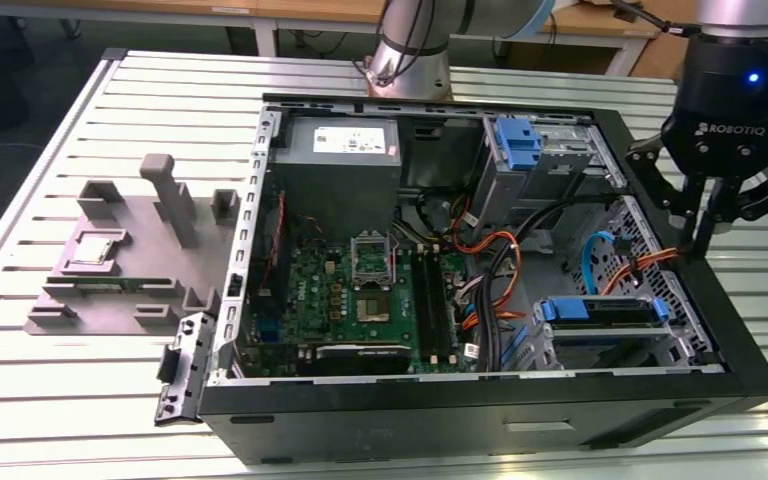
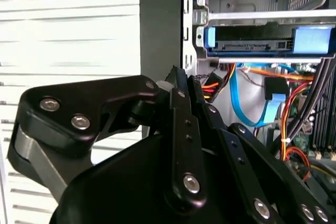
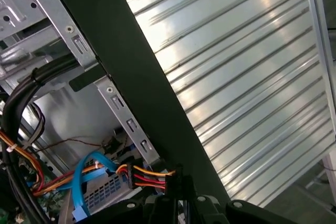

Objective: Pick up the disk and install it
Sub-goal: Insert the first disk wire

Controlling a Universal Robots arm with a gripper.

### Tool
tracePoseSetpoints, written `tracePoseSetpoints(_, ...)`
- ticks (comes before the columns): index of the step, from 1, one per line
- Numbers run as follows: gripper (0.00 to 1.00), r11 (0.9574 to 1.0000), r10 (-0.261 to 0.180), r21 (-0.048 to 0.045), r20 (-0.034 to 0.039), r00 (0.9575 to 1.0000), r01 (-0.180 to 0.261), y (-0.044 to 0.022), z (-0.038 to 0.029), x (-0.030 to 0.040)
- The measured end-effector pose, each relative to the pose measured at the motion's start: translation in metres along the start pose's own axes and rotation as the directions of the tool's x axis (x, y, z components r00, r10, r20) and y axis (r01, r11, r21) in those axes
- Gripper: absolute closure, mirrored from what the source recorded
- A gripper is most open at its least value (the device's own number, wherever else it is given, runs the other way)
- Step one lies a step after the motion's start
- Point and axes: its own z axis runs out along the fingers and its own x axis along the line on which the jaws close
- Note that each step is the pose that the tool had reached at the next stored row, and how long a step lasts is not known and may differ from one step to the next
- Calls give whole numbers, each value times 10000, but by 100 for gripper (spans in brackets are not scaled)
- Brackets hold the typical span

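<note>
Jaws pinched shut on a black plastic wire-tailed power plug (image 3: pixel 174 178), my gripper (image 1: pixel 690 247) hangs over the black metal computer case's (image 1: pixel 464 420) wall, the blue-framed silver-grey disk (image 1: pixel 600 312) seated inside it; holding the plug square seems key.

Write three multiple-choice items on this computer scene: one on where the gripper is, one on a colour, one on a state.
1. Where is the gripper in the exterior view?
A. Over the grey stand on the table
B. Above the computer case's wall at the exterior view's right
C. Beside the arm's base

2. What colour is the disk's frame?
A. Red
B. Green
C. Blue

3. How is the computer case?
A. Side open, insides showing
B. Closed on all sides
C. Covered with a cloth

Answers: 1 B, it hangs by that wall; 2 C, blue plastic edges the disk in its bay; 3 A, the circuit board and cables lie exposed.
</note>
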Motion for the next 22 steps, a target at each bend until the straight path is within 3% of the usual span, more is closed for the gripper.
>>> tracePoseSetpoints(2, 84, 9998, 43, -210, -141, 9999, -46, -24, 10, -13)
tracePoseSetpoints(4, 84, 9997, 48, -240, -161, 9999, -52, -49, 21, -28)
tracePoseSetpoints(14, 84, 9994, 95, -319, -71, 9999, -97, -200, 21, 56)
tracePoseSetpoints(18, 84, 9993, 120, -351, -19, 9999, -120, -266, 12, 124)
tracePoseSetpoints(22, 84, 9991, 162, -386, -54, 9999, -164, -282, 10, 141)
